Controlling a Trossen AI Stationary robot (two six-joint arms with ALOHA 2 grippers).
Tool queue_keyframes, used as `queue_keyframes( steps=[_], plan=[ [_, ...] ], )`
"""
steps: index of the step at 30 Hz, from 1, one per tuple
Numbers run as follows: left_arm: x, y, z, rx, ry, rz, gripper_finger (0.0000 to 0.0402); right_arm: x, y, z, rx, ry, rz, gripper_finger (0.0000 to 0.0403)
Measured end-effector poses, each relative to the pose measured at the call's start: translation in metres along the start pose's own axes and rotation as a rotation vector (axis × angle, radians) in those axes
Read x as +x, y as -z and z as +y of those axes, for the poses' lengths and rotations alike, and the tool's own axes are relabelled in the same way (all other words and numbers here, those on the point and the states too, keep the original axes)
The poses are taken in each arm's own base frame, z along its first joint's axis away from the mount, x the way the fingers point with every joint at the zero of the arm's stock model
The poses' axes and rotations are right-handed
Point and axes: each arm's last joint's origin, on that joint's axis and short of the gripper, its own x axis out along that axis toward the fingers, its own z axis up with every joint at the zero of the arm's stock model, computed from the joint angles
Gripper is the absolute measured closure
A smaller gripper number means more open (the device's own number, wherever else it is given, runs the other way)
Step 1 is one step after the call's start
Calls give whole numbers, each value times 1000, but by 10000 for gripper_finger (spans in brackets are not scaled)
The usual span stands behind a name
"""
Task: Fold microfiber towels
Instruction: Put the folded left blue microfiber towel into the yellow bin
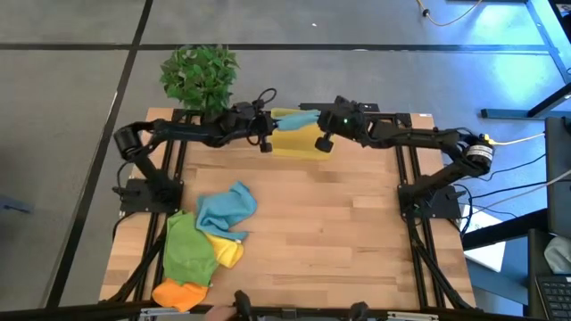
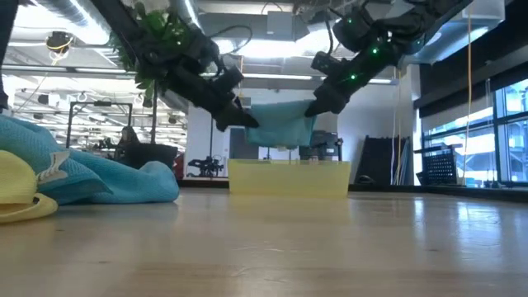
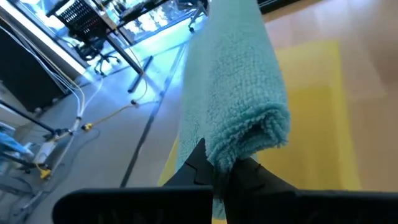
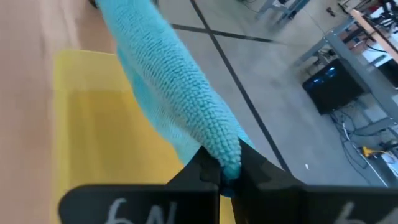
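both grippers — left gripper (image 1: 265, 126), right gripper (image 1: 314, 121) — pinch a folded teal towel (image 1: 294, 119) over the yellow bin (image 2: 289, 177); the low view shows it stretched nearly straight.

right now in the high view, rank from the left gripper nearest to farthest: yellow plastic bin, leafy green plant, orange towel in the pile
1. Translucent yellow plastic bin: right beside the left gripper, at the table's far edge.
2. Leafy green plant: behind the table's far left corner.
3. Orange microfiber towel: near left corner, at the pile's bottom end.
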Motion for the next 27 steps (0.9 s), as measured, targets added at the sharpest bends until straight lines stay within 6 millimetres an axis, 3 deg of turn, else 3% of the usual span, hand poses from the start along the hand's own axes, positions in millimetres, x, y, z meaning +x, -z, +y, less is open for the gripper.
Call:
queue_keyframes(
  steps=[5,13,20,27],
  plan=[
    [17,7,2,16,-25,0,401,11,12,-10,5,-14,26,392],
    [43,15,2,13,-54,64,398,40,36,-7,-38,-15,118,392],
    [45,18,0,-67,-50,77,369,55,47,-11,-40,9,126,392],
    [44,15,-8,-122,-15,106,333,57,51,-18,-49,54,144,392]
  ],
)
